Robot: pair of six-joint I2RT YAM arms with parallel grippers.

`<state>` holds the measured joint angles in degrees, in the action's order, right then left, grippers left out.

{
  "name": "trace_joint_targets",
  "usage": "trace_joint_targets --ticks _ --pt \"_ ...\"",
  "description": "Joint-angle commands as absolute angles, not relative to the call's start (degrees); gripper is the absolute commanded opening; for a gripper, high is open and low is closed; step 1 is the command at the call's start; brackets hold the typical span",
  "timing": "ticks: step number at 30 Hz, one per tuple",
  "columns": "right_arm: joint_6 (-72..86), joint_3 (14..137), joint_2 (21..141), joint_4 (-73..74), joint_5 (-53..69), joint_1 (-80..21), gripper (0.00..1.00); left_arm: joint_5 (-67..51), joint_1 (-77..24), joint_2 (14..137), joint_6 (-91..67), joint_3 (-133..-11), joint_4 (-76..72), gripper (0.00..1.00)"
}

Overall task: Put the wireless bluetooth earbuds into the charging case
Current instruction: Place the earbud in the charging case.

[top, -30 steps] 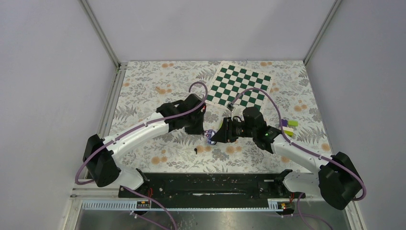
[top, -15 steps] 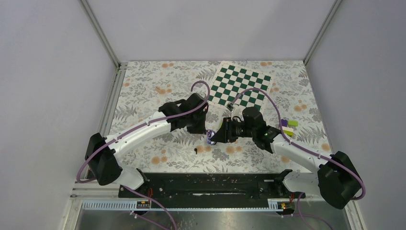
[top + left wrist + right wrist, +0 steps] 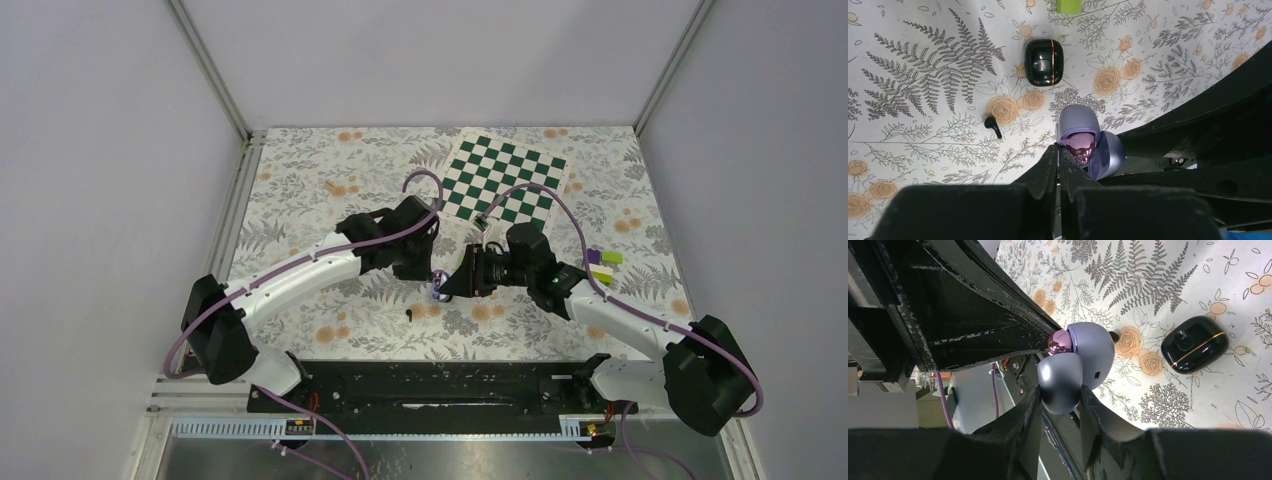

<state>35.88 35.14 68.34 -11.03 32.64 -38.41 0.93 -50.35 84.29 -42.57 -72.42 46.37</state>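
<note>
While right claw (image 3: 1060, 390) grips case (image 3: 1094, 351), left claw (image 3: 1058, 151) apparently pinches earbud (image 3: 1081, 145).

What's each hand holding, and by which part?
Right hand clamps the open lilac case by one shell half. Left hand pinches at the pink earbud; hold unclear.

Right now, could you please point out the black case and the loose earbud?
black case (image 3: 1044, 62), left wrist view, middle of its glossy top
loose earbud (image 3: 993, 126), left wrist view, its body
</note>
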Motion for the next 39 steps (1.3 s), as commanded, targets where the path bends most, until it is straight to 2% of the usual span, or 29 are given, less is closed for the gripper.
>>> trace_joint_targets --ticks 1,39 --pt "36.21 37.33 68.53 -14.37 34.24 -39.18 0.0 2.94 -50.8 85.02 -43.07 -75.68 45.41 0.0" --pt "36.36 37.42 67.65 -14.19 32.67 -39.52 0.0 5.62 -51.33 85.93 -41.41 -76.55 48.92 0.0"
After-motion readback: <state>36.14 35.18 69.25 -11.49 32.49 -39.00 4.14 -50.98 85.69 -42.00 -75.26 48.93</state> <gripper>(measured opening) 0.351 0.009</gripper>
